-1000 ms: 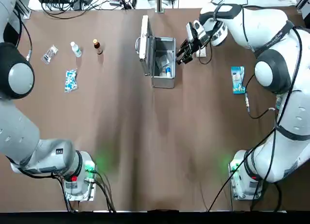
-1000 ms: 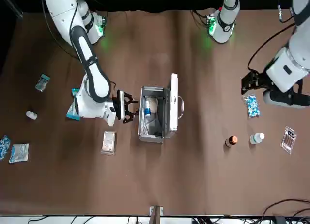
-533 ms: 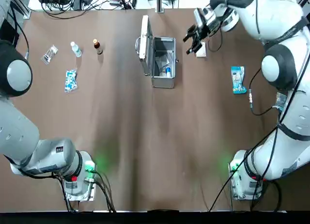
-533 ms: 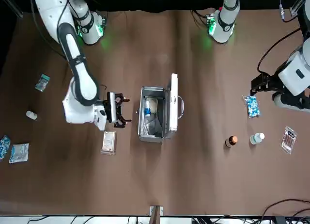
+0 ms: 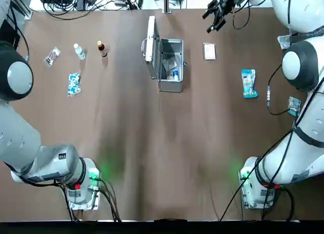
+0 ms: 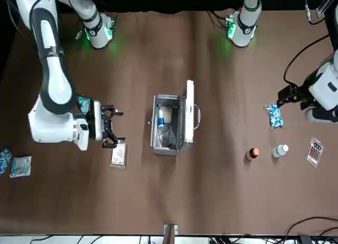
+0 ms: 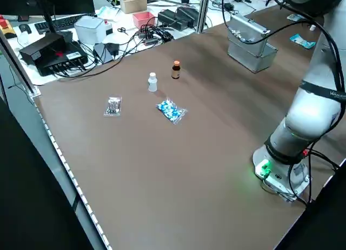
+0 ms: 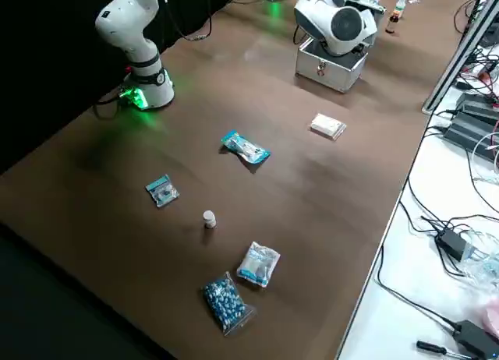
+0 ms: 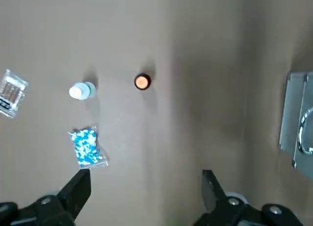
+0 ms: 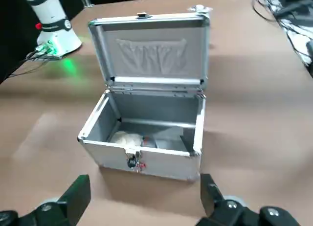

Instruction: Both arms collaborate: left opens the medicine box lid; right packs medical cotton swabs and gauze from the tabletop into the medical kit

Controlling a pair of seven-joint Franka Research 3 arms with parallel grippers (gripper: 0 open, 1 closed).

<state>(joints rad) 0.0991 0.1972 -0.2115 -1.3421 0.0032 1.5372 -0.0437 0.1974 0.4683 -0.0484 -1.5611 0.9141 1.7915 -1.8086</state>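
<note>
- now the right gripper point(image 6: 112, 127) is seen raised above the tabletop point(image 5: 152, 143), with its two fingers spread apart and nothing held between them; it is placed near the far edge of the table, beside the gauze point(image 6: 119, 155) and well apart from the case.
- the gauze point(image 5: 209, 51), a small flat white packet, is laid flat on the tabletop to the right of the medical kit point(image 5: 170, 66), not touched by either gripper.
- the medical kit point(image 10: 146, 138) is stood open, and its medicine box lid point(image 10: 149, 47) is held upright on its hinge with no gripper on it; a whitish bundle and a blue-and-white item are seen inside the case.
- the medical cotton swabs point(image 5: 248, 83), a blue-and-white packet, are laid on the tabletop further to the robot's right, well apart from the kit.
- the left gripper point(image 9: 146, 196) is held high over the left part of the table, its fingers wide apart and empty.
- below it, a blue-speckled packet point(image 9: 86, 146), a small white bottle point(image 9: 82, 90), a brown bottle point(image 9: 142, 81) and a clear sachet point(image 9: 11, 93) are spread on the tabletop.
- at the robot's far right, a small teal sachet point(image 8: 161, 191), a small white vial point(image 8: 209, 218) and two more packets point(image 8: 257, 263) are laid near the table edge.
</note>
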